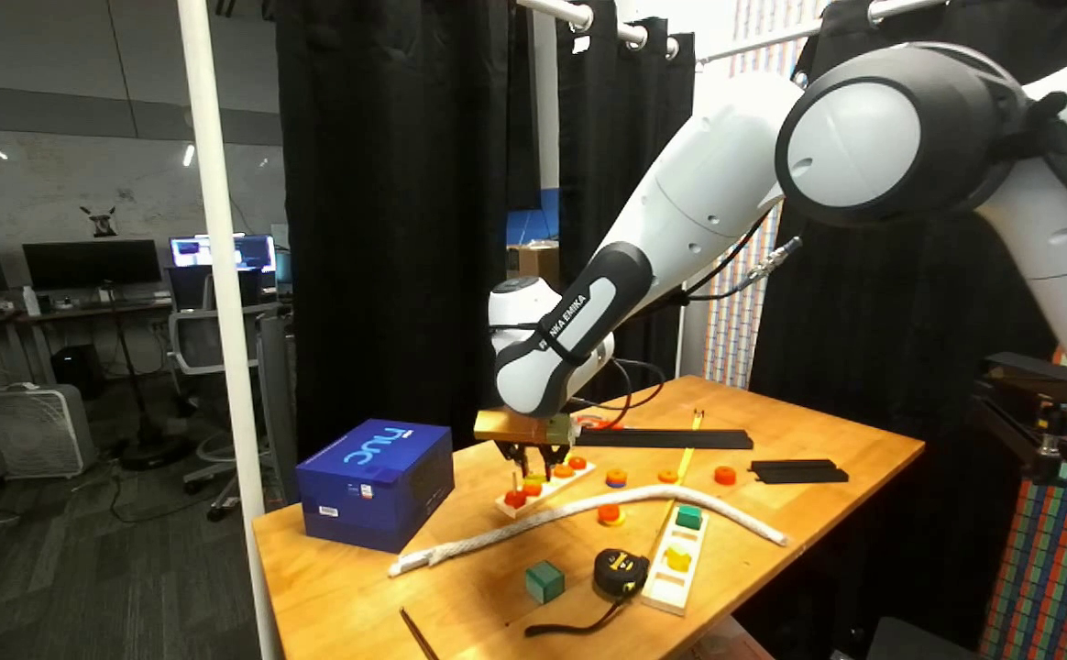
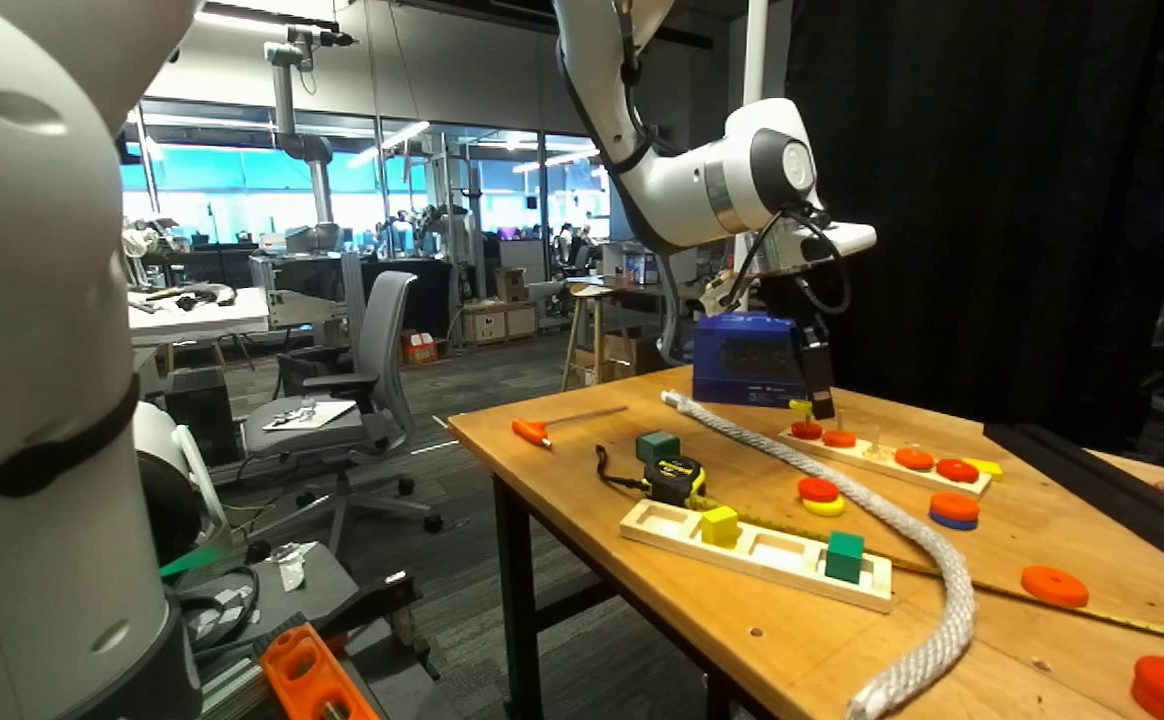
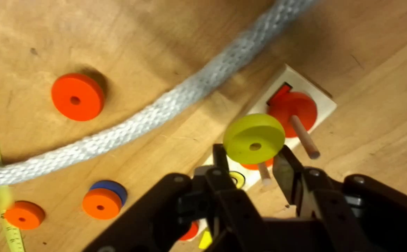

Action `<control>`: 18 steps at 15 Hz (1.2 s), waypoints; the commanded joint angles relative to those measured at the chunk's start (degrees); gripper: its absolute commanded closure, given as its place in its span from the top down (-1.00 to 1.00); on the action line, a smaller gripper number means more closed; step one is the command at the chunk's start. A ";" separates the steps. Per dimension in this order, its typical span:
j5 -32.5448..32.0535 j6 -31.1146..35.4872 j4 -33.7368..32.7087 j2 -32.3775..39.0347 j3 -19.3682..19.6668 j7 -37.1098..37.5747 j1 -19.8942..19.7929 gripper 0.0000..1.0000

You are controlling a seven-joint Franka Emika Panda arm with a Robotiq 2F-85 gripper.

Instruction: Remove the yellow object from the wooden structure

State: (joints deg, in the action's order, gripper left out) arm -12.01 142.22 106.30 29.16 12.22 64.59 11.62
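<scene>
In the wrist view, a yellow disc (image 3: 254, 131) with a centre hole sits between the fingertips of my gripper (image 3: 251, 148) and touches both. It is tilted and above the wooden peg board (image 3: 291, 77). A peg (image 3: 264, 174) shows apart from the disc, with an orange disc at its base. A red disc (image 3: 305, 108) lies on the board's end peg. In both exterior views, my gripper (image 1: 534, 456) (image 2: 822, 400) is over the end of the peg board (image 2: 874, 461) near the blue box, and the yellow disc (image 2: 800, 405) shows small at its tips.
A blue box (image 1: 373, 486) stands beside the peg board. A white rope (image 1: 588, 504) curves in front. A tape measure (image 1: 621, 573), a green cube (image 1: 544, 582) and a slotted wooden tray (image 2: 742, 571) with a yellow block (image 2: 719, 527) lie nearer. Loose discs (image 2: 1054, 586) are scattered about.
</scene>
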 commanded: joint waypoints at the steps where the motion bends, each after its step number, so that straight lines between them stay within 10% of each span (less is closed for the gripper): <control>1: 1.46 -4.24 2.95 -2.24 -3.38 -6.82 -2.93 -0.54; 18: 7.49 4.80 10.75 -2.72 -6.15 -23.83 -6.75 -0.53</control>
State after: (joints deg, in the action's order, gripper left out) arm -6.99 144.76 114.71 27.40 7.17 44.18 5.72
